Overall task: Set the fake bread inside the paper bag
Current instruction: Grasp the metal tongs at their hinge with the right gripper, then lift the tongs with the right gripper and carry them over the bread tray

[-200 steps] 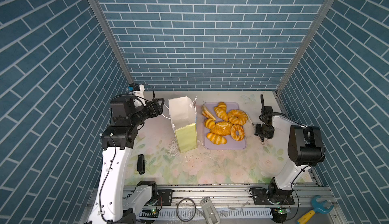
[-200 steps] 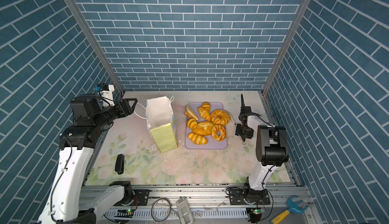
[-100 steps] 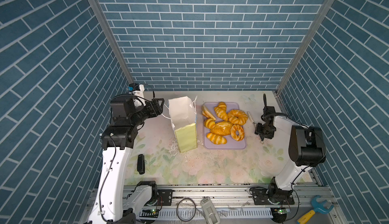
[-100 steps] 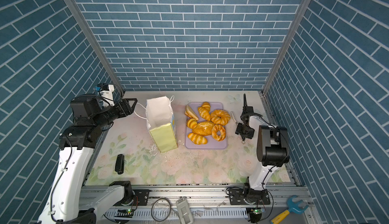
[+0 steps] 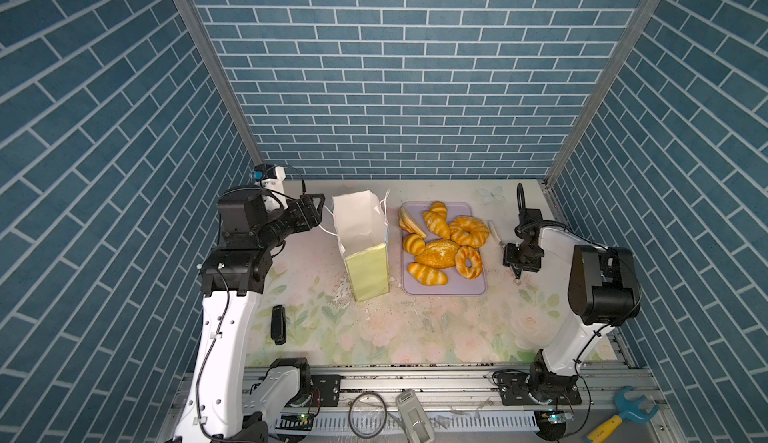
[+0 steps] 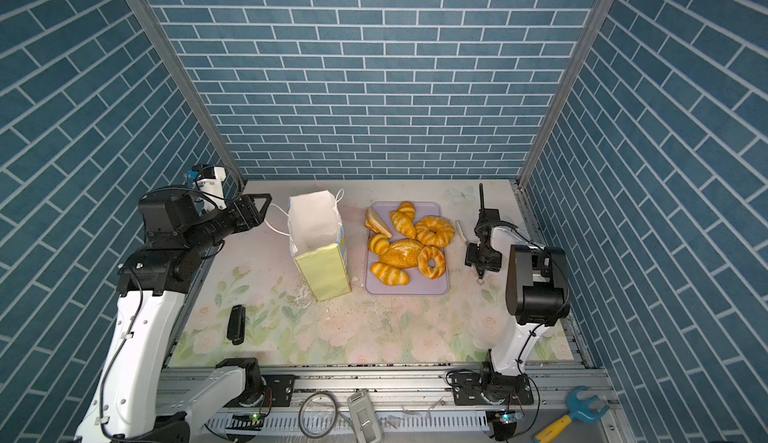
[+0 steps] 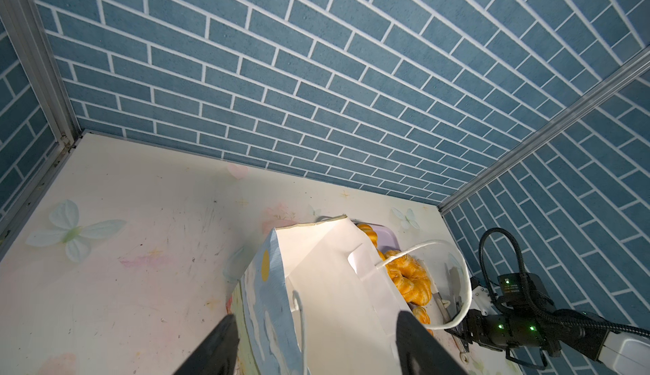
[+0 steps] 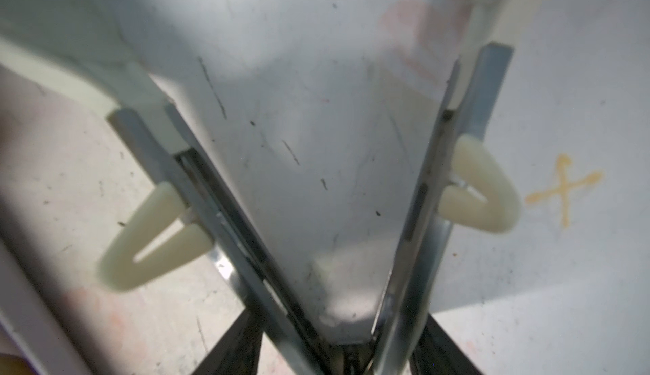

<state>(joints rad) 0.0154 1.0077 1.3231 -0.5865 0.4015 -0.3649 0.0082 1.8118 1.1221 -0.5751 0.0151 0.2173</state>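
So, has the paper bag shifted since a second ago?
No. The paper bag stands where it stood, just left of the lilac tray in a top view.

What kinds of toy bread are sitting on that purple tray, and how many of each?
Twisted rings: 2
Seeded loaf: 1
Striped croissants and rolls: 4
Layered wedge: 1
Total: 8, all on the tray

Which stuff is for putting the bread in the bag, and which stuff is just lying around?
For the job:
- fake bread, all on the tray
- paper bag, standing open
- lilac tray holding the bread
- tongs beside the tray

Just lying around:
- small black object on the table
- blue and yellow wrench at the front rail
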